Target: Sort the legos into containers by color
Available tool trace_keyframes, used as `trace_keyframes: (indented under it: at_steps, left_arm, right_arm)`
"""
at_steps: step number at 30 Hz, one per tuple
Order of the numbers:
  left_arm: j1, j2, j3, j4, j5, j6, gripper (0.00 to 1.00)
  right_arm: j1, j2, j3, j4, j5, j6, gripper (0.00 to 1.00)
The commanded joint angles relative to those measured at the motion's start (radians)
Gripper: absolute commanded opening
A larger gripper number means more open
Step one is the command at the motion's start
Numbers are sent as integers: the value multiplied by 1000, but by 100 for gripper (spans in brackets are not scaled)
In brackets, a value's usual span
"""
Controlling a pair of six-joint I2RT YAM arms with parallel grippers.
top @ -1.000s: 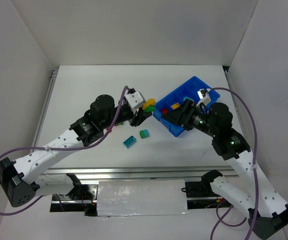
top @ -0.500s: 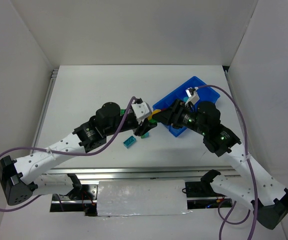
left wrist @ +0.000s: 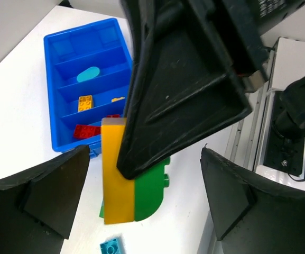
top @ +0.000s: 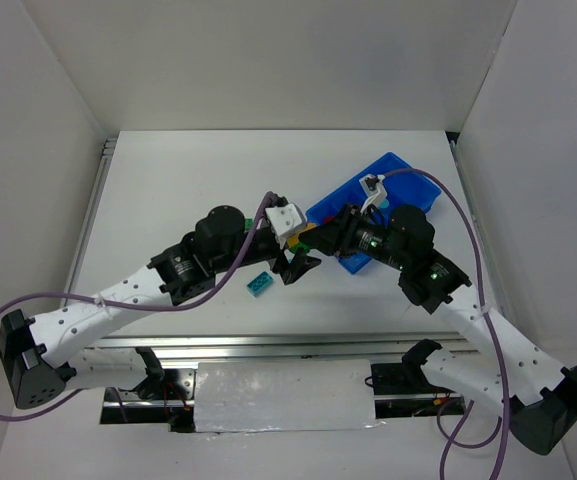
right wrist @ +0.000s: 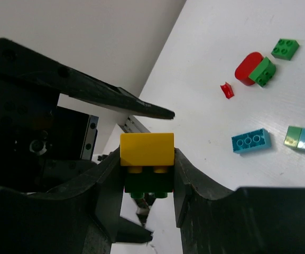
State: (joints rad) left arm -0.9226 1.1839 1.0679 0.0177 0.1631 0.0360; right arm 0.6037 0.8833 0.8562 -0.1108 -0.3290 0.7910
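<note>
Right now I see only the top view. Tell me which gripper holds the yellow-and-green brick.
Observer: The right gripper; its wrist view shows the yellow-and-green brick clamped in it.
Operator: Report the left gripper.
Observer: Open, standing clear on both sides of that brick.
Operator: List what the blue tray holds.
Observer: Left wrist view: a teal piece, a yellow brick and a red brick, each in its own compartment.

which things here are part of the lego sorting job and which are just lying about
Job:
- yellow-and-green brick pair
- blue tray
- teal brick
- red-and-green pieces
- small green brick

Just lying about:
- metal rail
- silver sheet
</note>
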Motion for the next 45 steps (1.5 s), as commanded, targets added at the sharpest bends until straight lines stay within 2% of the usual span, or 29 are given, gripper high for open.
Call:
trace_keyframes:
  at_steps: [1, 5, 10, 16, 18, 21, 23, 29, 31, 34, 35, 36, 37, 38, 39, 41, 43, 45]
  left_arm:
    - [-13, -15, 50, 35, 32, -28, 100]
    - [-13, -38, 89, -71, -31, -87, 100]
    - [-13, -116, 139, -241, -70, -117, 99]
    - [-13, -233, 99, -259, 75, -133, 100]
    - [-13, -250, 78, -254, 104, -150, 100]
    - [-13, -231, 79, -262, 189, -150, 100]
    - [-13, -210, 90, -257, 234, -154, 99]
    - [-13, -116, 127, -265, 360, -157, 88]
    - [-13, -93, 132, -256, 391, -163, 83]
    - [-13, -79, 133, -233, 409, -166, 65]
    - [-13, -76, 135, -228, 412, -165, 43]
    - [-13, -76, 133, -223, 409, -165, 31]
    - [-13, -78, 133, -222, 406, -163, 20]
    - [-13, -82, 130, -219, 401, -162, 0]
    - [-13, -87, 123, -210, 401, -162, 0]
    - [-13, -113, 110, -196, 403, -162, 0]
    - [-13, -130, 89, -173, 403, -163, 0]
    - [-13, -145, 76, -164, 406, -163, 0]
  right_arm:
    - [8, 0, -11, 143, -61, -117, 0]
    - [5, -20, -32, 192, -116, -219, 0]
    - [-18, -49, -23, 160, -129, -325, 0]
    - [-22, -104, -51, 206, -428, -456, 0]
    - [-22, -141, -55, 215, -545, -502, 0]
    - [-22, -152, -48, 204, -638, -529, 0]
    - [-22, -139, -33, 206, -679, -524, 0]
    - [-22, -115, -26, 235, -694, -492, 0]
    - [-22, -112, -22, 229, -693, -495, 0]
    - [-21, -104, -20, 230, -685, -493, 0]
    - [-21, -99, -20, 234, -686, -492, 0]
    - [-22, -99, -17, 234, -683, -490, 0]
    - [-21, -98, -17, 232, -685, -492, 2]
    - [-21, -96, -16, 230, -691, -490, 23]
    - [-21, -98, -17, 229, -690, -489, 48]
    - [-21, -109, -31, 235, -679, -481, 73]
    - [-22, -129, -43, 238, -660, -478, 76]
    - [-24, -142, -60, 238, -656, -486, 72]
